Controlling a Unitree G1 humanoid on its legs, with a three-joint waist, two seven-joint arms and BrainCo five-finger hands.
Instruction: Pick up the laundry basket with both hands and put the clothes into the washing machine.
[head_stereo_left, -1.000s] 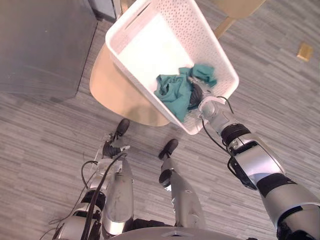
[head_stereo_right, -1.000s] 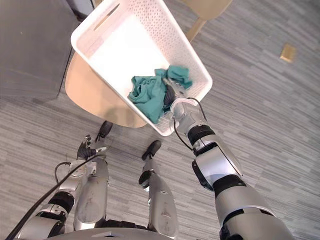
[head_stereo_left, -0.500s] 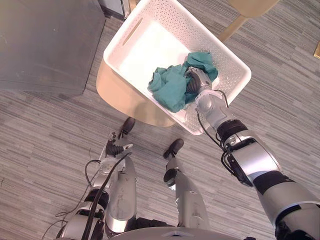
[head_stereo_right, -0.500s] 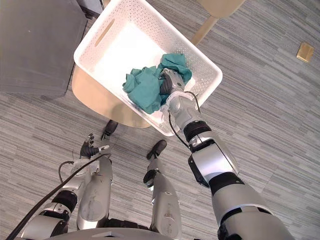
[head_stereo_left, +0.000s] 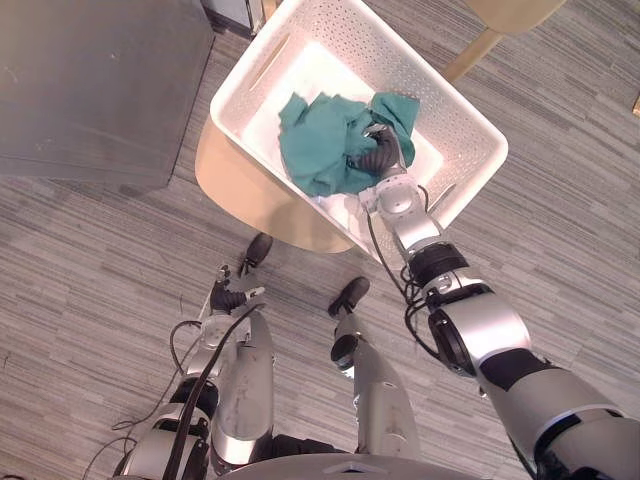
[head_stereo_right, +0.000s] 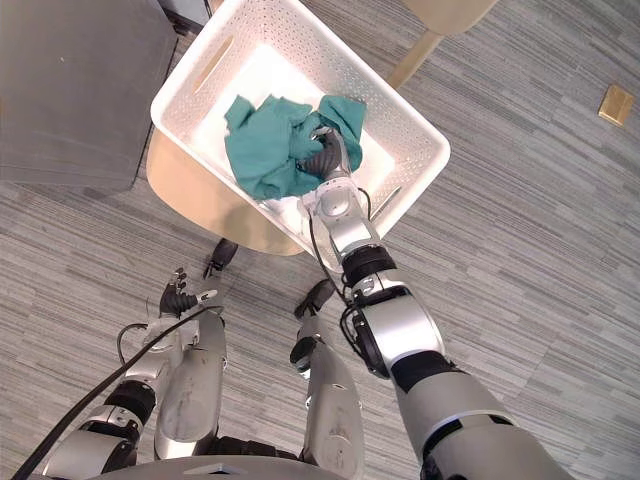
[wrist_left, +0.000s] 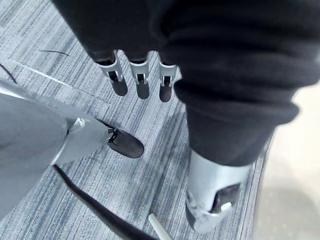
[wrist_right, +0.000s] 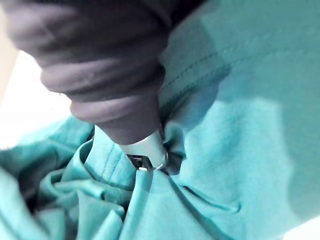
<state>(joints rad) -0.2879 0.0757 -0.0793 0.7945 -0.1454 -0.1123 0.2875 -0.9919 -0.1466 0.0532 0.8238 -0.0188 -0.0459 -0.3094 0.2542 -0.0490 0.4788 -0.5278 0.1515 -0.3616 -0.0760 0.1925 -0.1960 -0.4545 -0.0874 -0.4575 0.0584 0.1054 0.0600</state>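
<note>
Grey floor (head_stereo_left: 90, 260); basket (head_stereo_left: 452, 108); right hand (head_stereo_left: 380, 158) amid clothes (head_stereo_left: 318, 142)

The right arm is stretching forward, its right hand (head_stereo_left: 379, 158) clutching teal clothes (head_stereo_left: 315, 142); the left hand (head_stereo_left: 227, 298) is hanging low, fingers relaxed.
</note>
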